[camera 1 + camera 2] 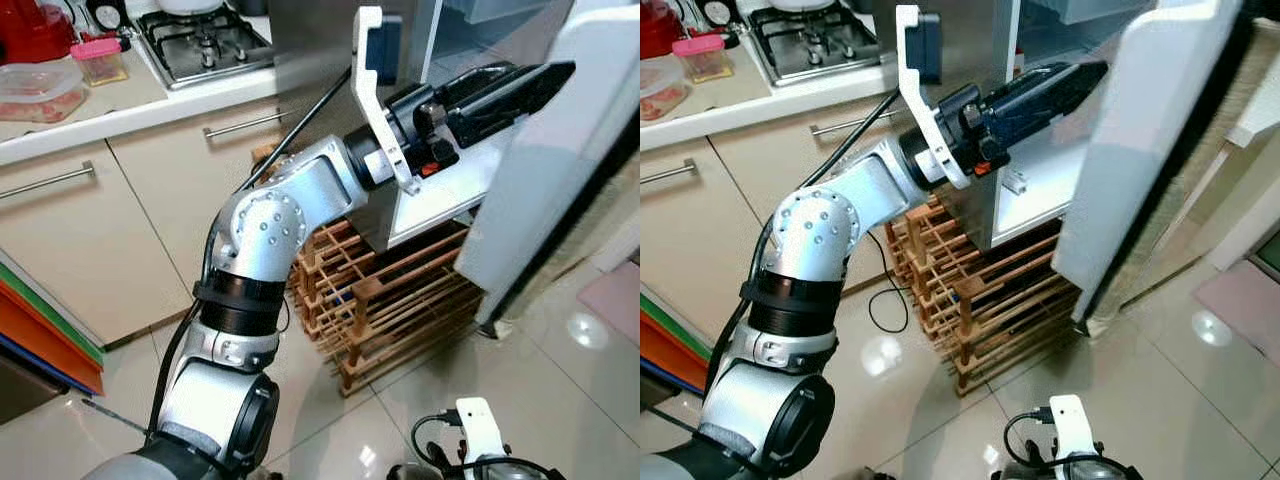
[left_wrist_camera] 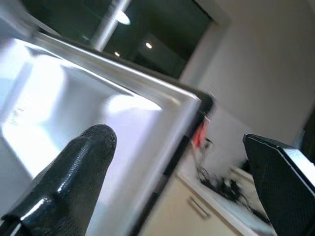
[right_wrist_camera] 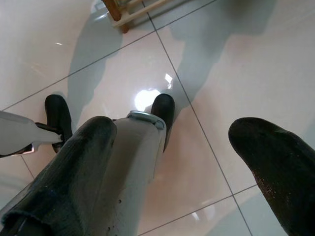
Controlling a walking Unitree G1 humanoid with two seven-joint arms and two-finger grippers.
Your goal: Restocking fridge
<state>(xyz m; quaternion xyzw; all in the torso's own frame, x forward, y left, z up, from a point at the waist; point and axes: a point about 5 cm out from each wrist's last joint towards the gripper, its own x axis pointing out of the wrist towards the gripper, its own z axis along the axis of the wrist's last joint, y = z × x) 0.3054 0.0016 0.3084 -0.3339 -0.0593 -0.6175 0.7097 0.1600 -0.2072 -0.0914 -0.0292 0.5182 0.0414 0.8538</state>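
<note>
Right gripper is hanging idle over the tiled floor, fingers spread, holding nothing. Left gripper is reaching to the fridge door, fingers apart astride its edge, gripping nothing. Door is standing ajar; no groceries are showing, so restocking looks barely begun.

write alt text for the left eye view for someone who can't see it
The robot's silver left arm reaches forward, its left gripper at the inner edge of the open white fridge door. A wooden rack stands on the tiled floor below, with cream cabinets and a gas hob to the left.
</note>
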